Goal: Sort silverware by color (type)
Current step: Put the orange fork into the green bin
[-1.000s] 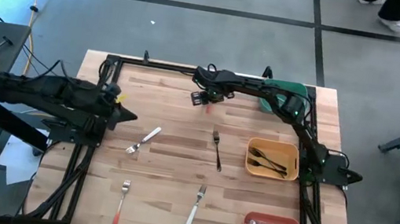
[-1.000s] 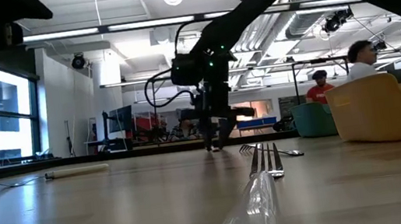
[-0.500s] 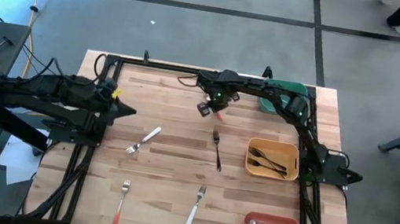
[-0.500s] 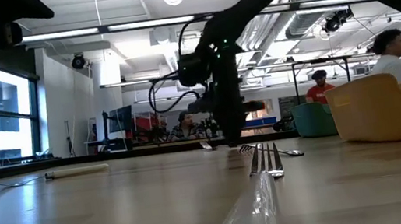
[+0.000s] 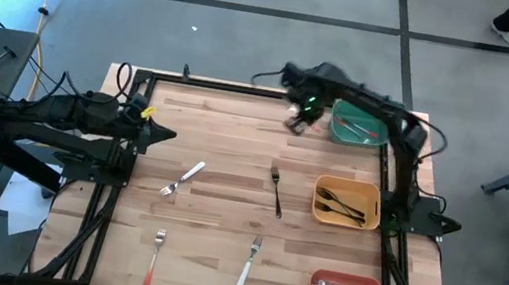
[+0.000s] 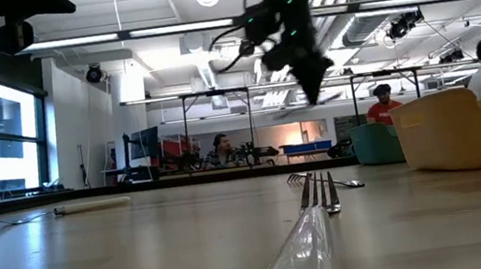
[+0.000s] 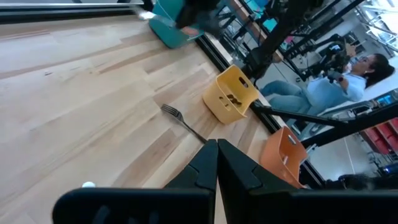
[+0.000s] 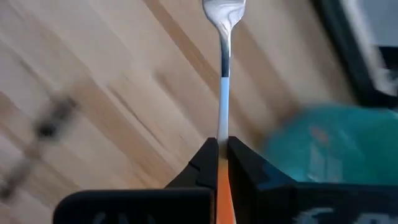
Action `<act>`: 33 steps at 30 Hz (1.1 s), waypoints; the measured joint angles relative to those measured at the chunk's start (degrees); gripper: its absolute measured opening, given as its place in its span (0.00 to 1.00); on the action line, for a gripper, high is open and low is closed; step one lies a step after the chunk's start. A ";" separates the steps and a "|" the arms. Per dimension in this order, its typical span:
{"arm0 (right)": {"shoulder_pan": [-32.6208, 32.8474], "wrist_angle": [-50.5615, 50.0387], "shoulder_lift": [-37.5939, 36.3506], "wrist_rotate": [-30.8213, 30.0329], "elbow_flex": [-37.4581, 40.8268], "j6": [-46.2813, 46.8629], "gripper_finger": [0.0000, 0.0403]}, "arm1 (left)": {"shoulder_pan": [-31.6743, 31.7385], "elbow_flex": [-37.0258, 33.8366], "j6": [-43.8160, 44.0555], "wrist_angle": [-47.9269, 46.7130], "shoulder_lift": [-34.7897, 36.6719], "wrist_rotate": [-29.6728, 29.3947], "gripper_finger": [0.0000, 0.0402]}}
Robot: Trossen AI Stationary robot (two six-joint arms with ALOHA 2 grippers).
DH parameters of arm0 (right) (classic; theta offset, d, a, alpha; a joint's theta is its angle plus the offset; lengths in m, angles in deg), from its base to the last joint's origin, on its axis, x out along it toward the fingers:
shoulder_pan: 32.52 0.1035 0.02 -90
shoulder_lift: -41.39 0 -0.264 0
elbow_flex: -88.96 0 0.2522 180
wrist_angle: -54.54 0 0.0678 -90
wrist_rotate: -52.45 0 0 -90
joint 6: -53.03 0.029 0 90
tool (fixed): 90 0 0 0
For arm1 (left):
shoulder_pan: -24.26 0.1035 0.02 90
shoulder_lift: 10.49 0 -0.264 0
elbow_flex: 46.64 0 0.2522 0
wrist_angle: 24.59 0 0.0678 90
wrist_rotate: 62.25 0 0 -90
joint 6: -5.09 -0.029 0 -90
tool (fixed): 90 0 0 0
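My right gripper [image 5: 296, 120] hangs high over the table's far side, just left of the green bin [image 5: 358, 126], shut on a utensil [image 8: 222, 93] with a red-orange handle and a shiny head. My left gripper [image 5: 170, 135] is shut and empty above the table's left side. Lying flat on the wood are a white-handled fork [image 5: 182, 178], a black-handled fork [image 5: 276, 189], a red-handled fork [image 5: 156, 254] and another white-handled fork [image 5: 249, 263]. My right gripper pinches the utensil's red-orange handle [image 8: 222, 163] between its two fingers. The fingers point down from above and the utensil lies crosswise to them. It hangs lifted clear of the table, its metal head [image 8: 224, 12] out to the side.
A yellow bin [image 5: 319, 199] with black-handled utensils stands at the right edge, and an orange bin [image 5: 348, 278] with pale utensils at the near right corner. The green bin holds red-handled pieces. A black frame runs around the table. People sit in the room beyond.
My right gripper has shut on the red-orange utensil at the table's far middle and lifted it clear. It has risen quickly, rolled its wrist and gone toward the right and far edges, up to the green bin.
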 joint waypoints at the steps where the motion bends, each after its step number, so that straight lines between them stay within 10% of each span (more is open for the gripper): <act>1: -0.94 -2.45 -1.60 -0.93 0.01 -2.50 0.00 | 0.05 0.00 0.00 0.09 -0.04 -0.01 0.00; 14: -19.95 15.01 -32.21 -4.40 39.31 -28.81 0.00 | 0.25 0.00 0.63 1.07 -2.94 -2.14 0.00; 33: -30.25 36.19 -27.00 -6.44 53.87 -37.02 0.06 | 0.25 0.00 4.72 5.30 -13.44 -0.34 0.00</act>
